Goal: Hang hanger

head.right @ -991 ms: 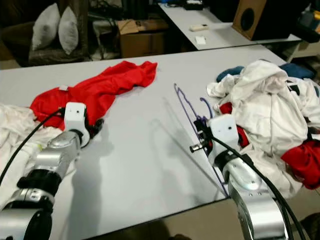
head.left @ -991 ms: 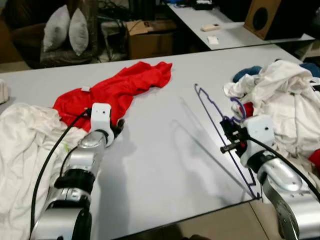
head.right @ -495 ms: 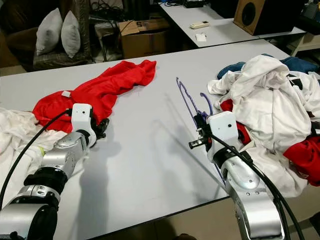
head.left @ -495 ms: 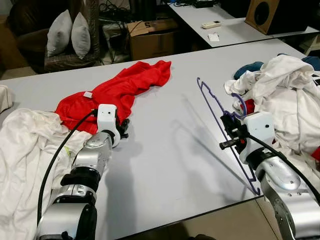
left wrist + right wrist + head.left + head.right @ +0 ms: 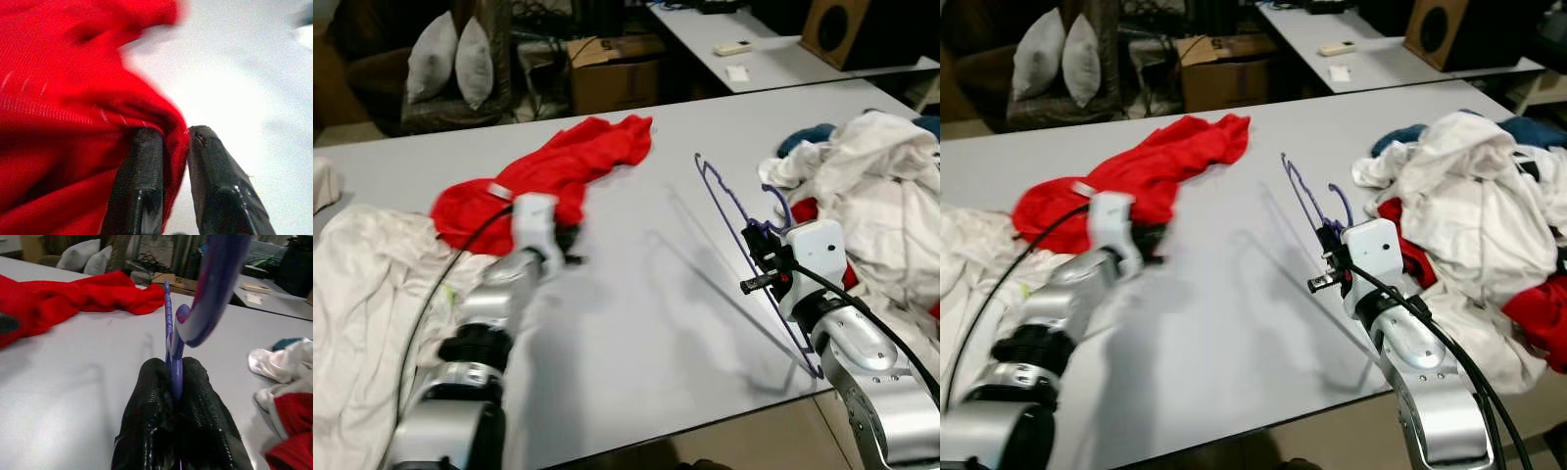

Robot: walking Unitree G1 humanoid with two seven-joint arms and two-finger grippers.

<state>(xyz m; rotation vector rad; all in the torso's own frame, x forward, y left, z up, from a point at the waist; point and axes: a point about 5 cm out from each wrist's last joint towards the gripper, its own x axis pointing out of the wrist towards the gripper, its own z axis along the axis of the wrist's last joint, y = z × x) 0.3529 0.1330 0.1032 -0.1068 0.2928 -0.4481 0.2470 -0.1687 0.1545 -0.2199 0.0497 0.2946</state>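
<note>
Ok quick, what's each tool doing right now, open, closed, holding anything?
Left tool: closed, pinching a fold of the red garment.
Right tool: closed on the purple hanger, near its hook.

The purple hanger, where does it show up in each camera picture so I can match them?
Left eye view: purple hanger right of centre, running toward the right gripper.
Right eye view: just right of centre, beside the laundry pile.
Left wrist view: not in it; fingers pinch the red garment.
Right wrist view: centre, clamped between the fingers.
Shared landmark: the red garment.
</note>
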